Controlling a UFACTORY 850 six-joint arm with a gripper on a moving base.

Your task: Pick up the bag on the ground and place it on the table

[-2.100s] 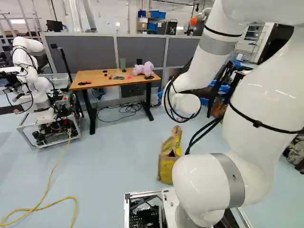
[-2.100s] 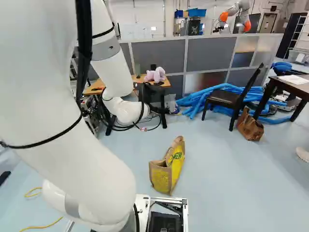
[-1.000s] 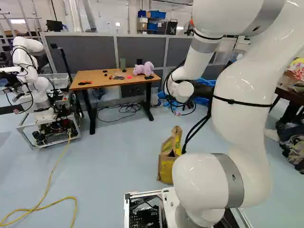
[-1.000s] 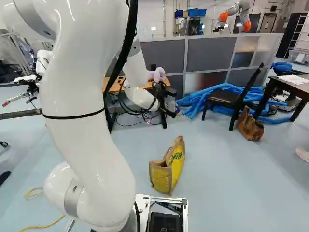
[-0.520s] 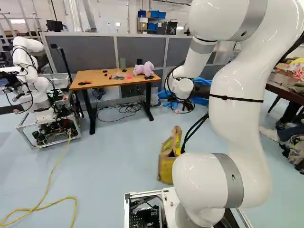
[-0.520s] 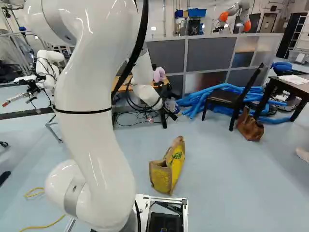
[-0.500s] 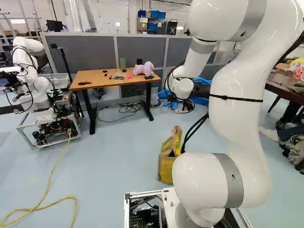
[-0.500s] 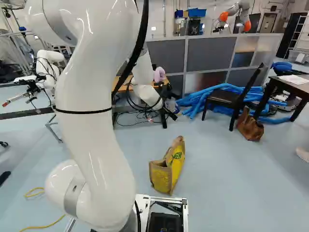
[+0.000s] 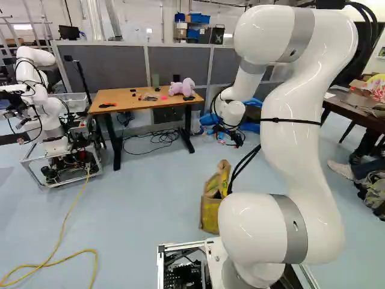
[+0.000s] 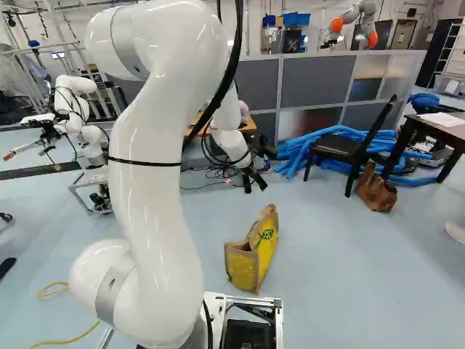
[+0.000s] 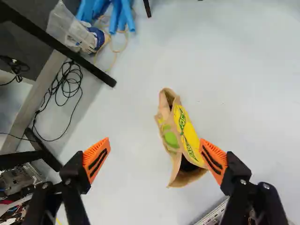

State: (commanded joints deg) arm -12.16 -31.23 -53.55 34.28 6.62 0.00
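Note:
In the right base view my gripper point(image 10: 254, 186) hangs beyond the bag, in front of the far table's right leg. The wrist view shows the gripper point(image 11: 155, 159) open, its orange pads wide apart with nothing gripped. A yellow and brown bag point(image 10: 251, 251) stands on the floor ahead of the base, its top open; the arm partly covers the bag point(image 9: 210, 211) in the left base view. Seen from the wrist, the bag point(image 11: 188, 136) lies ahead of the fingers, nearer the one on the right point(image 11: 213, 160). A wooden-topped table point(image 9: 123, 97) stands farther back, holding a pink plush toy and small items.
Another robot point(image 9: 45, 108) is at the far left, with a yellow cable point(image 9: 60, 235) across the floor. Blue tubes point(image 10: 312, 149), a dark chair point(image 10: 341, 147), a brown bag point(image 10: 375, 190) and a dark table point(image 10: 436, 129) are to the right. Grey partitions point(image 10: 312, 83) stand behind.
My arm has swung, its upper links shifting left in the left base view, and its wrist and gripper moving right in the right base view. Base and yellow bag have stayed put.

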